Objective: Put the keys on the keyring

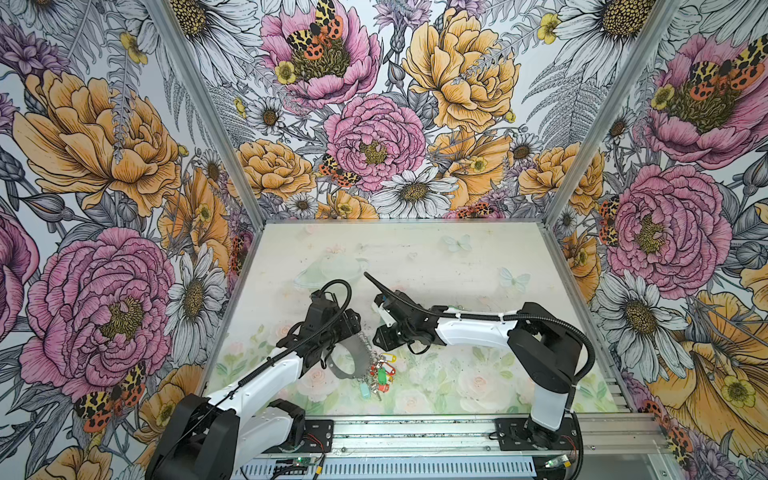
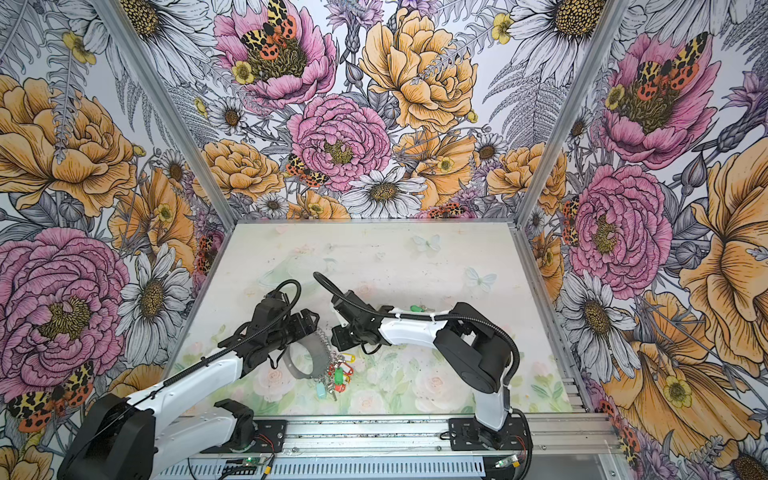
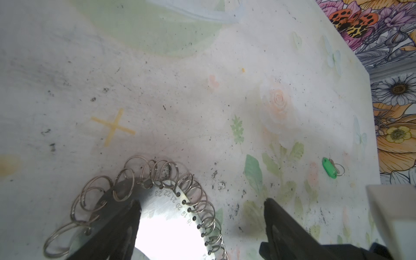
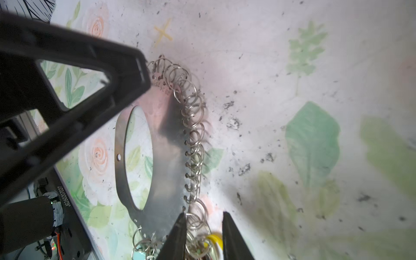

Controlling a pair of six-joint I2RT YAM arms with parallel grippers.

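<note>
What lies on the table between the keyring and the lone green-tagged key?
Nothing: the left wrist view shows only bare, speckled table between the keyring and the green-tagged key.

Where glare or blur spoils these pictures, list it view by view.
Left wrist view: the keyring blows out to white glare near the lens. Right wrist view: the right gripper and a yellow tag are out of focus. Both top views: even light, no glare; wall posts splay with the wide lens.

One keyring. One green-tagged key lies apart at its two o'clock; the clustered keys defy counting.
</note>
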